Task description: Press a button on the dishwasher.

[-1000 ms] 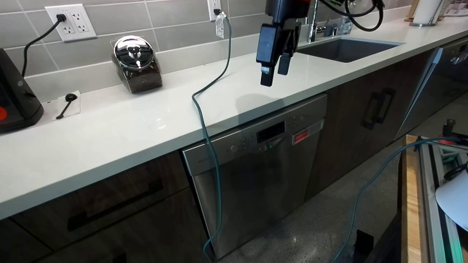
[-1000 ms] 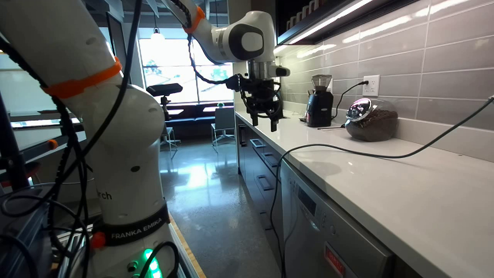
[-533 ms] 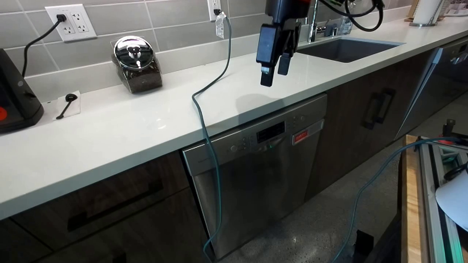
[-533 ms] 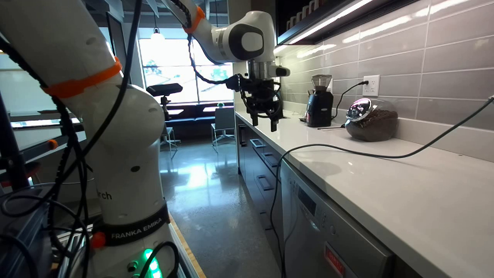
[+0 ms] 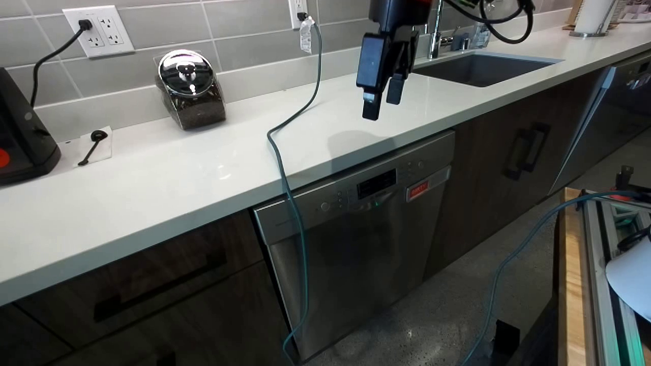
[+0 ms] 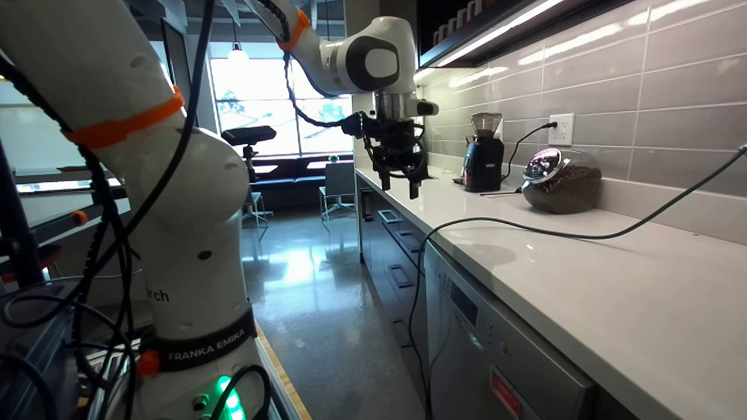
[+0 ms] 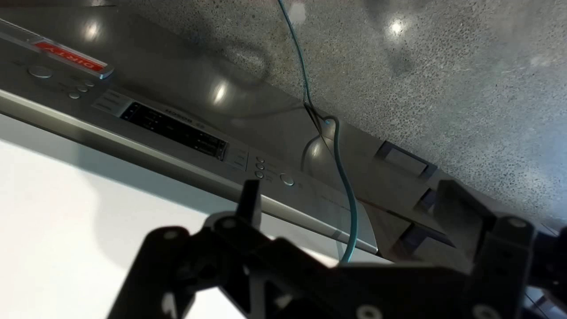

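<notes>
End effector [image 6: 400, 191] (jaws parted) hovers; dishwasher [image 6: 489, 353] under counter [image 6: 601, 280]

With the dishwasher [image 5: 376, 264] as clock centre in an exterior view, the counter [image 5: 224, 155] lies over its top. In the counter at one o'clock is the sink [image 5: 483, 73]. On the counter between ten and eleven stands the jar [image 5: 192, 104]; the grinder [image 5: 23, 132] stands between nine and ten, the scoop [image 5: 92, 148] lying between the two. The gripper [image 5: 383, 104] hangs at twelve, apart from the dishwasher. Drawers [image 5: 142, 262] adjoin it between eight and nine, a cupboard [image 5: 473, 198] between two and three. The cord [image 5: 304, 254] crosses the counter, then hangs before the dishwasher's nine o'clock side.
</notes>
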Robot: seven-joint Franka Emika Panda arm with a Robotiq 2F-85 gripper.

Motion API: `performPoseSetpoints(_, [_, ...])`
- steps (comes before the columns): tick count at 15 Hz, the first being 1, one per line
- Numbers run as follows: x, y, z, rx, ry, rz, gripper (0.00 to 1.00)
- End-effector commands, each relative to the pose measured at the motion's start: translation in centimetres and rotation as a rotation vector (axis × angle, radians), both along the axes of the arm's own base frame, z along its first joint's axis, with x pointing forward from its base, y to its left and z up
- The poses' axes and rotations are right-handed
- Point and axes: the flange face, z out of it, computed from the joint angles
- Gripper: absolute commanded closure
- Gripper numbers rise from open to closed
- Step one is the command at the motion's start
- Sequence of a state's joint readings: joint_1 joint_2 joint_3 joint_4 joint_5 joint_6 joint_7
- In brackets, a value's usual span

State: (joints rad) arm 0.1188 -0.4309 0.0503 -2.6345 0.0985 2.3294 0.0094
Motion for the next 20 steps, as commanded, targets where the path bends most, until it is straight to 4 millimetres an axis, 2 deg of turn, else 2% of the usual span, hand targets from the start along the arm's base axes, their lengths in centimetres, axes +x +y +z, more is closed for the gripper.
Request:
performPoseSetpoints(1, [0.0, 0.0, 0.0, 0.0, 0.001, 0.0, 0.0])
performPoseSetpoints(5, [0.3, -0.1, -0.4, -0.006, 0.021, -0.01, 0.0])
performPoseSetpoints(13, [1.6, 0.0, -4.5, 0.0, 0.062, -0.038, 0.0])
performPoseSetpoints(20, [4.0, 0.1, -9.1, 0.044, 0.027, -0.099, 0.0])
